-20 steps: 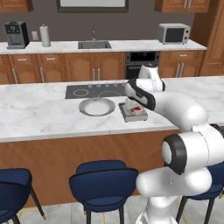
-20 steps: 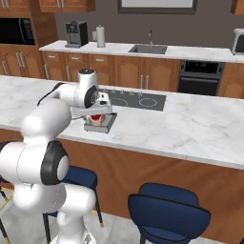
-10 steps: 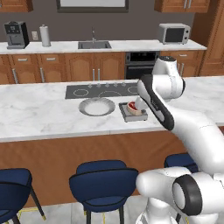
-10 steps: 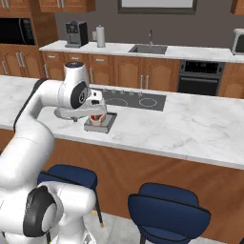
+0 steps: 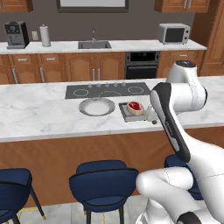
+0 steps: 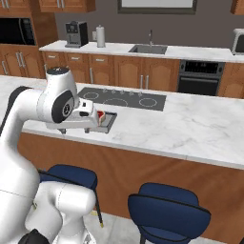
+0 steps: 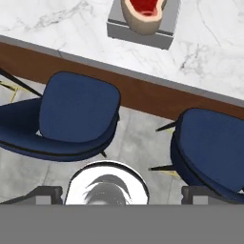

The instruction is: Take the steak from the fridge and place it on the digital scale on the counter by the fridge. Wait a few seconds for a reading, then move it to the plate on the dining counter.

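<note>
On digital scale (image 5: 132, 114): red, pale-rimmed steak (image 5: 134, 107).

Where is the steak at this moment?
The steak lies on the digital scale on the dining counter, just right of the plate in the left base view.

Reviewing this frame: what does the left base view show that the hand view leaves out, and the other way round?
Left base view alone: the plate lying empty on the dining counter just left of the digital scale, the black cooktop behind them, and the rear counter with sink, microwave and coffee machine. Hand view alone: the blue stool seats from straight above and the grey floor between them. Both: the steak resting on the scale, the marble top and its wood front.
</note>
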Available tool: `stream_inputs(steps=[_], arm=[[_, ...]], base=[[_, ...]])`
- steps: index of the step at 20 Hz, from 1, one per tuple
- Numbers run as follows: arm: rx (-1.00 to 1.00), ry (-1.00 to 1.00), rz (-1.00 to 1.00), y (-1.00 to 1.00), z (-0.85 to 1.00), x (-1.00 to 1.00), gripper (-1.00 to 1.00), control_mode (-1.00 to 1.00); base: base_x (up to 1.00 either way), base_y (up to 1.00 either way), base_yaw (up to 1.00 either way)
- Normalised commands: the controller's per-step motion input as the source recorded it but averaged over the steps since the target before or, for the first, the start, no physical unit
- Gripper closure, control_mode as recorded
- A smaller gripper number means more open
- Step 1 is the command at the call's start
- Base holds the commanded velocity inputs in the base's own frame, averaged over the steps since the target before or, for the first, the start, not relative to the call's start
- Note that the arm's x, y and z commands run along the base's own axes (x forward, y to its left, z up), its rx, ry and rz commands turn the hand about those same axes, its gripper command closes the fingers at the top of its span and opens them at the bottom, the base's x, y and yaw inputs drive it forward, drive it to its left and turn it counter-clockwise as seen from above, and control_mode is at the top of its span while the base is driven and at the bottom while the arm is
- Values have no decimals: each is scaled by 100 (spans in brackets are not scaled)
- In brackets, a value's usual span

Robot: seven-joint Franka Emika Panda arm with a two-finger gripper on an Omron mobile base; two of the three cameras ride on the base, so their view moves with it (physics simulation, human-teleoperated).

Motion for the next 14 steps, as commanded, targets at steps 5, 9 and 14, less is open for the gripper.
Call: stream_inputs(steps=[5,9,14], arm=[[0,0,0,0,0,-21,-100,-100],[0,0,0,0,0,0,-100,-100],[0,0,0,0,0,0,-100,-100]], base=[[0,0,0],[0,0,0],[0,0,0]])
